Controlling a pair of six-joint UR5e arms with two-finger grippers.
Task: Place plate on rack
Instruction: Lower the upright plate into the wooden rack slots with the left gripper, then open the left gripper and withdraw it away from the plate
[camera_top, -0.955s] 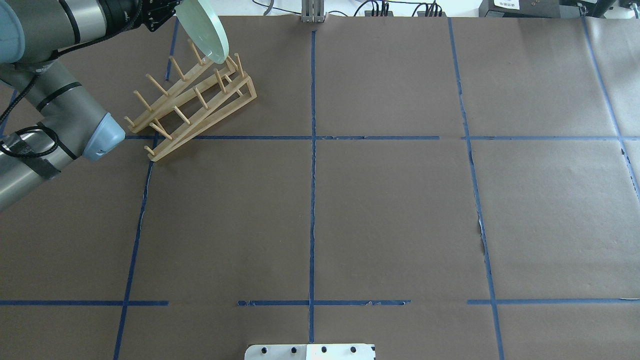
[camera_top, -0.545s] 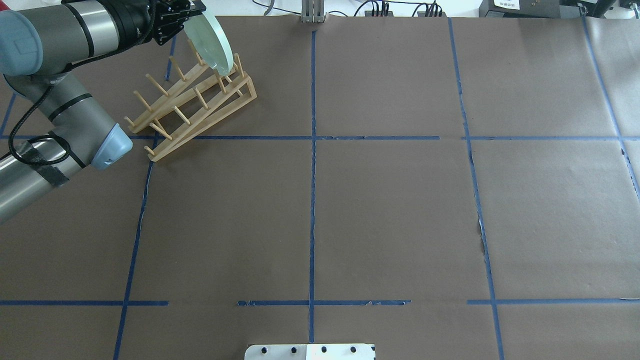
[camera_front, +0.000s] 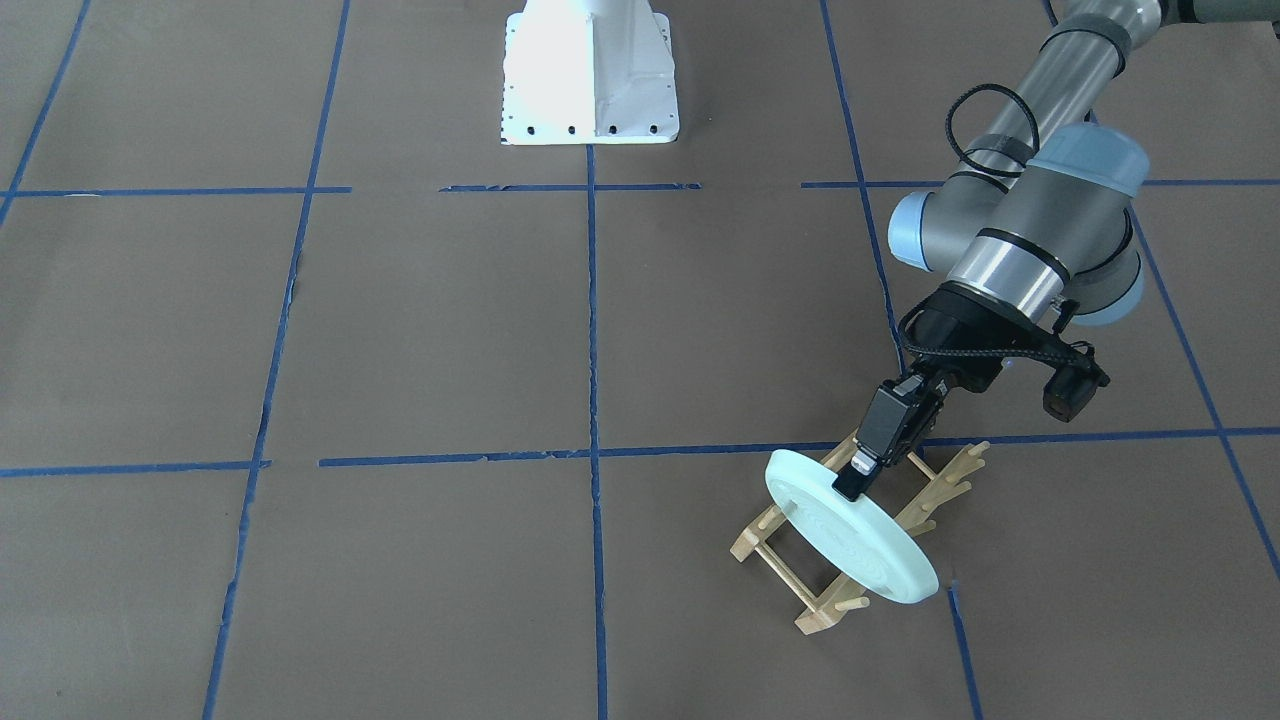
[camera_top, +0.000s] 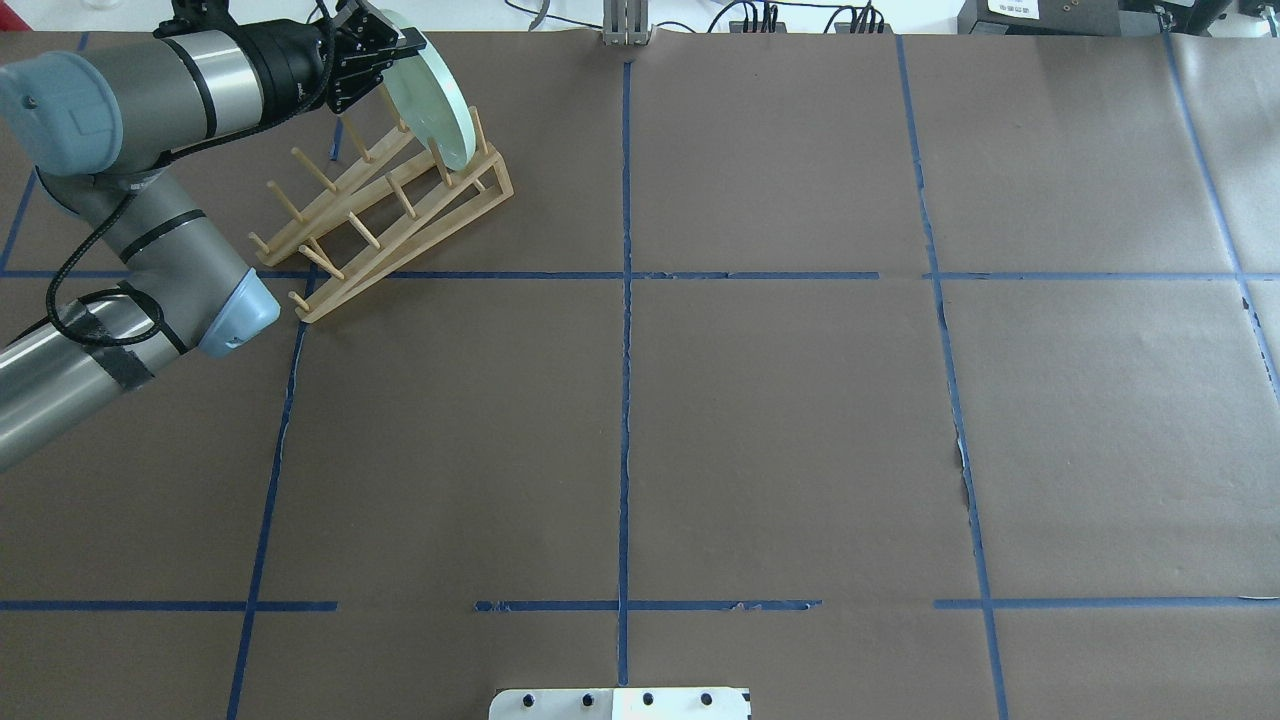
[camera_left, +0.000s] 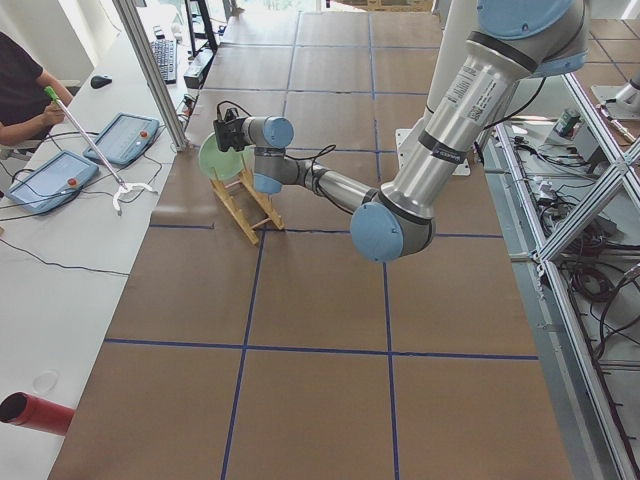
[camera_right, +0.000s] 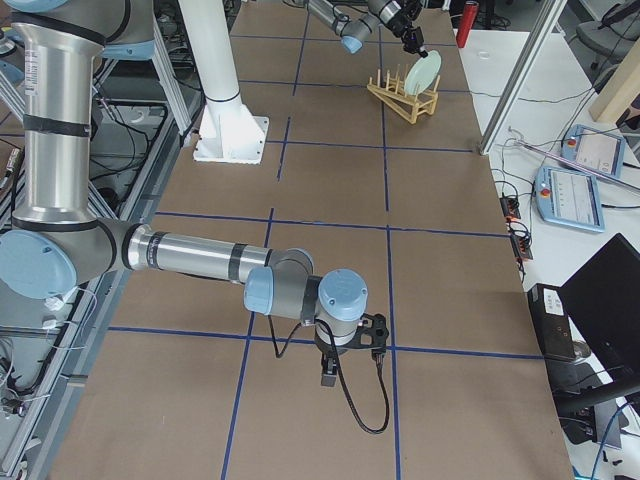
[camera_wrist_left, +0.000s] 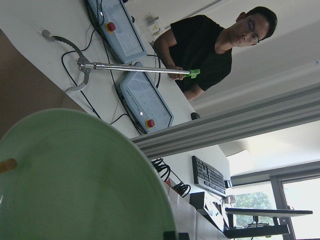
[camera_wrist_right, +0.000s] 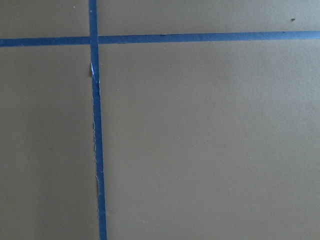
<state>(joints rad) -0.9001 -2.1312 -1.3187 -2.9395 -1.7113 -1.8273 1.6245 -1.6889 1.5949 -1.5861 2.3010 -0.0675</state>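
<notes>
Left gripper (camera_front: 850, 487) shut on the top rim of the plate (camera_front: 858, 545): one finger against each face, a pinch at the very edge and nowhere else. Gripped that way, most likely, to leave the lower rim free for dropping between the pegs (camera_top: 312, 171) and to keep the fingers above the wood. Brought in from the robot's side along the length of the rack (camera_front: 815, 615), with wrist and cable over the unused slots instead of across the plate's path.

Plate held on edge at the rack's far end (the end nearest the operators), lower rim down among the last pegs. Touching the rails or just short of them: cannot tell from these views. Not yet let go, so not yet placed; looks like the final lowering.

No true long axis on a round plate, so better to give the plane and the facing. Plane set across the two rails, roughly square to them, right for a slot. Ringed face turned away from the robot, toward the operators' side, and tipped somewhat upward. Leaning rather than plumb, then, top rim back toward the wrist. Seen from overhead as a thin sliver, nearly edge-on.

Right gripper (camera_right: 329, 378) low over brown table paper, well apart from the rack and out of the way. Open or closed: impossible to say here.
</notes>
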